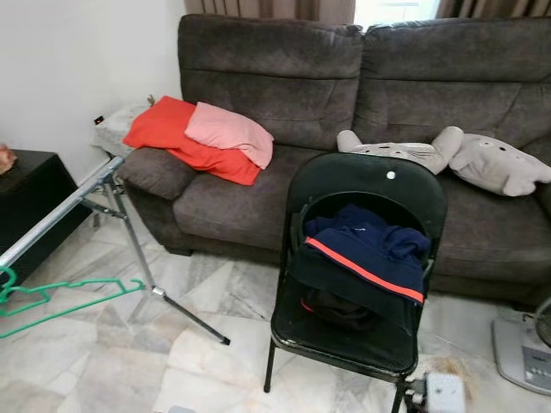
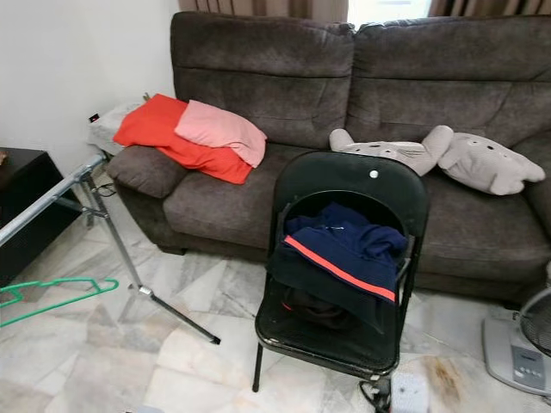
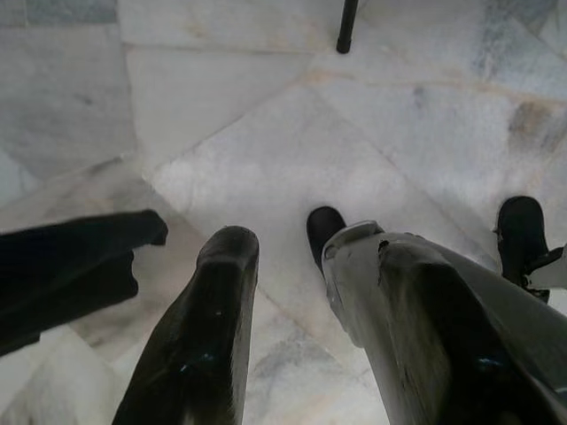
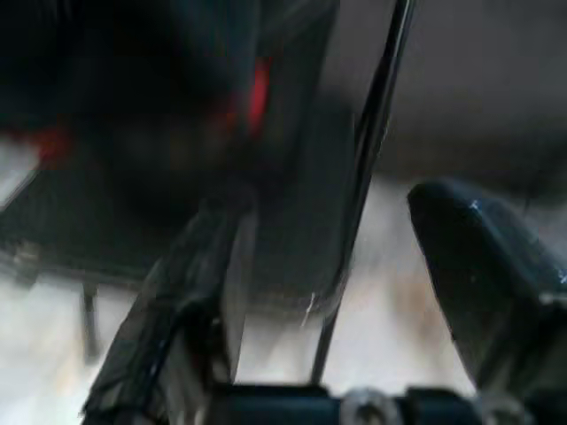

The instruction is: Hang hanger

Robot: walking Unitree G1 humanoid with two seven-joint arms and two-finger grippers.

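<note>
Marble floor; thin green hanger above

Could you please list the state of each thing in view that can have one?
Green hanger: hanging on the rack rail.
Clothes rack: standing, legs spread on the floor.
Folding chair: unfolded, upright.
Navy jacket: heaped on the chair seat.
Red and pink cloths: folded on the sofa arm.
Left end effector: open, empty.
Right end effector: open, empty.

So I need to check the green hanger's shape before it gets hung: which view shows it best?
The left eye view: the green hanger shows part of its hook and one arm beneath the silver rack rail. The right eye view cuts its hook end off at the frame edge. The left wrist view shows floor tiles, the right wrist view a blurred chair.
</note>
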